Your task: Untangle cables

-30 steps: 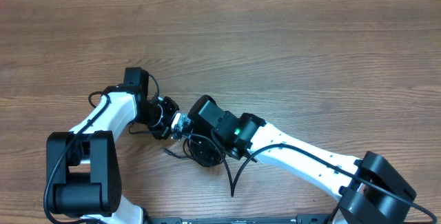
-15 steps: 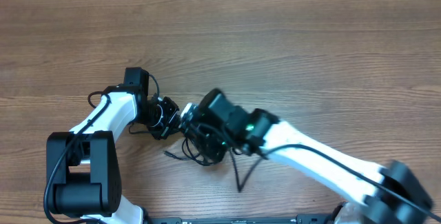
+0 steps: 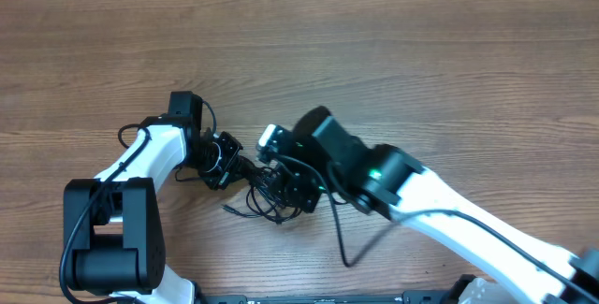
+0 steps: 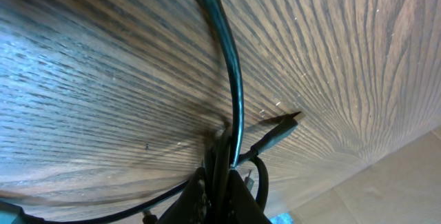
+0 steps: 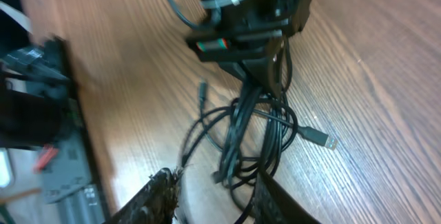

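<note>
Black cables (image 5: pixel 244 138) lie in a loose, tangled coil on the wooden bench (image 3: pixel 421 51), between the two arms and toward the robot's side. The left fingers (image 5: pixel 267 72) are pressed together on several strands at the far edge of the coil, pinching the cables. In the left wrist view one strand runs up and away from that pinch across the wood grain. In the right wrist view a silvery plug (image 5: pixel 321 138) sticks out of the coil to the right and rests on the bench. A dark plug (image 5: pixel 202 88) lies on the opposite side. The right fingers (image 5: pixel 160 198) stand spread apart over the near side of the coil. Loops show in the gap between them, but the fingers are closed on no strand.
</note>
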